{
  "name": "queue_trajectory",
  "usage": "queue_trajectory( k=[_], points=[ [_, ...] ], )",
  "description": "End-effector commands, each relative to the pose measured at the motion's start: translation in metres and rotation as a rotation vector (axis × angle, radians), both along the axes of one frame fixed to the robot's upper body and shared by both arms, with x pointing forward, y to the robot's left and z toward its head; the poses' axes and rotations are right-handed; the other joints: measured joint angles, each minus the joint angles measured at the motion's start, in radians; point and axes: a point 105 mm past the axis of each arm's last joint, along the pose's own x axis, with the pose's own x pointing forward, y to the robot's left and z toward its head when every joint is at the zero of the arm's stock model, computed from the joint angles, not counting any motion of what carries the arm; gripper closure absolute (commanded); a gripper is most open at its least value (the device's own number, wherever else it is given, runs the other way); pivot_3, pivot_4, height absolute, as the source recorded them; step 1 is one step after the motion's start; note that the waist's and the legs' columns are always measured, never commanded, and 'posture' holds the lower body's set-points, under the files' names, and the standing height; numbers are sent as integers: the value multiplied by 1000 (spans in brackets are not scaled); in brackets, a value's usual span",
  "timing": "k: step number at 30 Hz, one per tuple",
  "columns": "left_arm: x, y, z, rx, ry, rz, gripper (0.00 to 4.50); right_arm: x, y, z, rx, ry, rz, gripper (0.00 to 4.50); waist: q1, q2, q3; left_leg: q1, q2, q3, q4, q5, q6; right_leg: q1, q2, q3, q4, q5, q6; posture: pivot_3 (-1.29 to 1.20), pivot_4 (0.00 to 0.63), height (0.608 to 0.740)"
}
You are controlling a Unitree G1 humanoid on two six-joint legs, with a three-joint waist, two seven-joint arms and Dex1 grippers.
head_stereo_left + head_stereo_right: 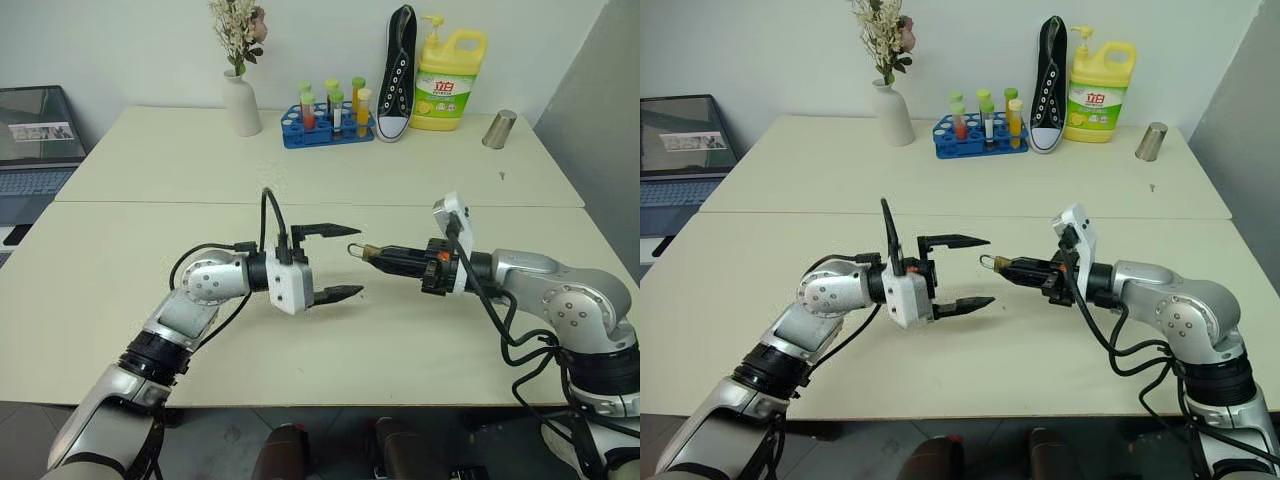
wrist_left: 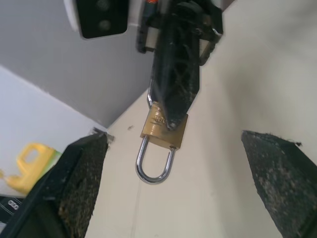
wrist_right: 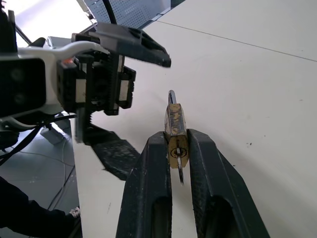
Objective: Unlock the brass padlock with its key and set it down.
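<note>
Right hand (image 1: 372, 254) clamped on the brass padlock (image 2: 163, 131), shackle toward left hand (image 1: 335, 262); left hand wide open, empty

The near table (image 1: 330, 350) across the lower half of the frame lies bare, so a gripper could pass freely under and around both arms there. At mid-frame the left gripper (image 1: 328, 262) stands with jaws spread wide, and the gap between its fingers is open. Just right of that gap the brass padlock (image 1: 363, 252) juts from the right gripper (image 1: 385, 258), which is clamped on it. Along the top edge stand a vase (image 1: 240, 103), a blue tube rack (image 1: 325, 125), a shoe (image 1: 397, 72), a yellow bottle (image 1: 449, 82) and a metal cup (image 1: 498, 130). A laptop (image 1: 38, 150) blocks the upper left.
</note>
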Motion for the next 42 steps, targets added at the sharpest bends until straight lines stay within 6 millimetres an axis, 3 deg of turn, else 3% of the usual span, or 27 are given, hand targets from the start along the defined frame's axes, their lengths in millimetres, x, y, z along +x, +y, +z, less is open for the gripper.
queue_trajectory(
  k=[1, 4, 7, 15, 16, 27, 42],
  points=[
    [-1, 3, 24, -113, 285, 0, 183, 0, -5, 10, 7, -69, -5, 4364, 0, 0, 0, 0, 0, 0, 0, 0, 0, 0, 0, 0, 0, -1, 2, 0, 150, 740],
    [8, 8, 40, -221, 565, 2, 863, -3, -5, 10, -17, -102, 11, 4364, -1, 0, 0, 0, 1, -1, 0, 0, 0, 0, 1, 0, 0, -2, 4, 0, 150, 740],
    [22, 12, 48, -279, 639, 43, 1782, -7, -3, 11, -22, -126, 34, 4364, 0, 0, 0, 0, 0, -2, 0, 0, 0, 0, 2, -1, 0, -3, 4, 0, 150, 740],
    [25, 5, 22, -185, 672, 61, 4343, -13, 2, 16, 6, -147, 58, 4364, 0, 0, 0, 0, 0, 0, 0, 0, 0, 0, 2, 1, 0, -2, 4, 0, 150, 740],
    [24, 4, 18, -170, 676, 60, 4499, -13, 2, 16, 7, -148, 57, 4364, 0, 0, 0, 0, 0, 0, 0, 0, 0, 0, 2, 1, 0, -2, 3, 0, 150, 740],
    [24, 1, -2, -125, 674, 71, 4500, -13, 3, 17, 18, -147, 58, 4364, 1, 0, 0, 0, 0, 0, 0, 0, 0, 0, 2, 2, 0, -2, 3, 0, 150, 740],
    [6, 4, -3, -108, 729, 12, 4500, -12, 2, 12, 6, -136, 56, 4364, 1, 0, 0, 0, 0, 0, 0, 0, 0, 0, 1, 1, 0, -2, 4, 0, 150, 740]
  ],
)
